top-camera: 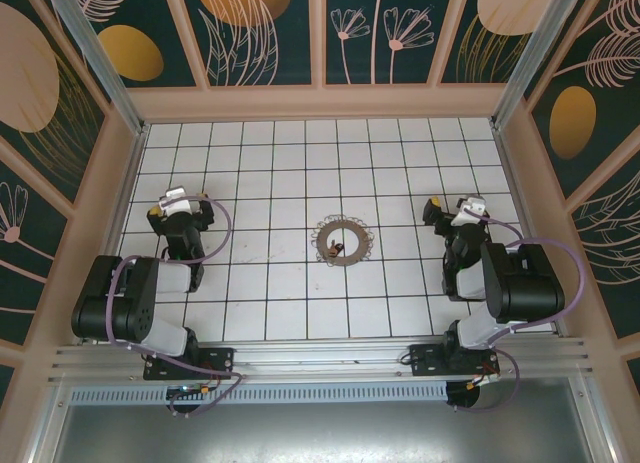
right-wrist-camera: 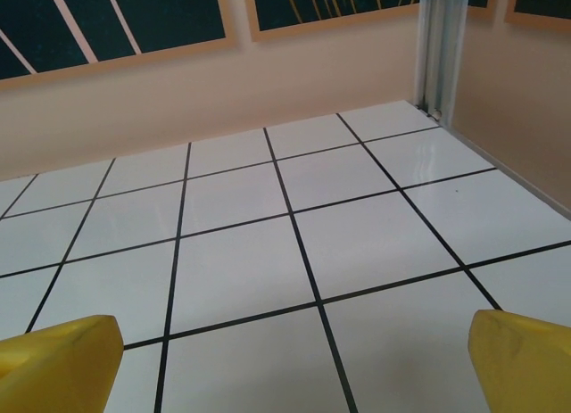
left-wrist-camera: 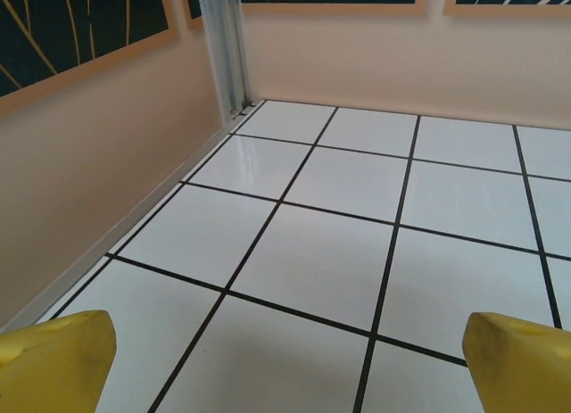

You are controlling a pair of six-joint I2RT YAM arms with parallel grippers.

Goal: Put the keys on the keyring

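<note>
Keyring (top-camera: pixel 342 242) lies centred between left gripper (top-camera: pixel 179 207) and right gripper (top-camera: pixel 456 211) (both spread wide, empty), key (top-camera: pixel 336 249) inside its rim, reachable by either.

Sits high above and behind the arm bases (top-camera: pixel 190 361) for the top external view, looks steeply down, far enough off to take in the whole tiled floor (top-camera: pixel 290 313) and the walls (top-camera: pixel 320 101). Rides low and close over the tiles at the left wrist, faces the far-left corner post (left-wrist-camera: pixel 223 47) past the left gripper (left-wrist-camera: pixel 285 364). Rides equally low at the right wrist, faces the far-right corner post (right-wrist-camera: pixel 437 47) past the right gripper (right-wrist-camera: pixel 294 364). Shares with the overhead view one back corner of floor and wall each.
</note>
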